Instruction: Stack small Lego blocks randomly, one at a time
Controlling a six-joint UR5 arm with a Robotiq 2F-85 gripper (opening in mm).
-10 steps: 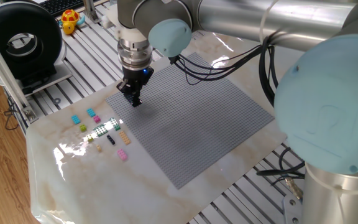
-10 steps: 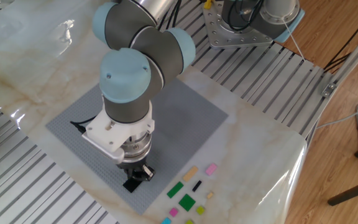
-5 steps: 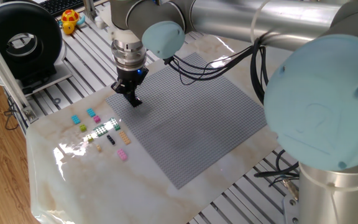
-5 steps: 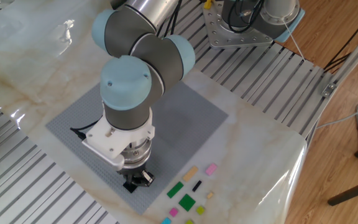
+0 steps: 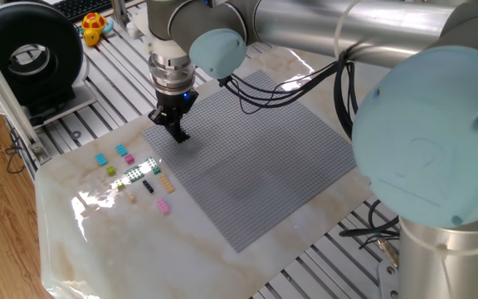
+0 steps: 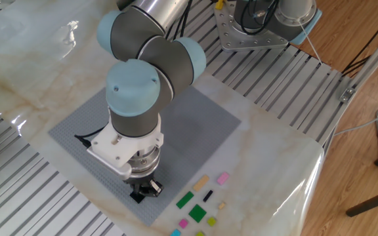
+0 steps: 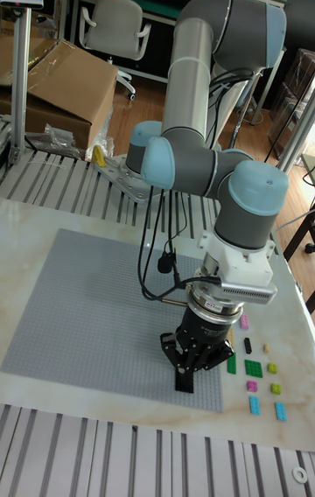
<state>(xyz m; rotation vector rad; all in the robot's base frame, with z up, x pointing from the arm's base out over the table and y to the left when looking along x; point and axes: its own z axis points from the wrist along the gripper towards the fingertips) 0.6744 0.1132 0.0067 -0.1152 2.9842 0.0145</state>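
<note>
The gripper (image 5: 178, 133) pointed straight down at the corner of the grey baseplate (image 5: 256, 158) nearest the loose bricks, its fingers drawn in around a dark plate (image 7: 185, 383) that seemed to rest on the studs, though contact was hard to judge. The other small Lego blocks (image 5: 135, 174) lay scattered on the marble table (image 5: 98, 241), at about eight o'clock from the gripper, apart from the baseplate's edge.

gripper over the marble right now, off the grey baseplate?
No. The gripper is down at the corner of the grey baseplate, with the loose small bricks lying beside it on the marble.
</note>
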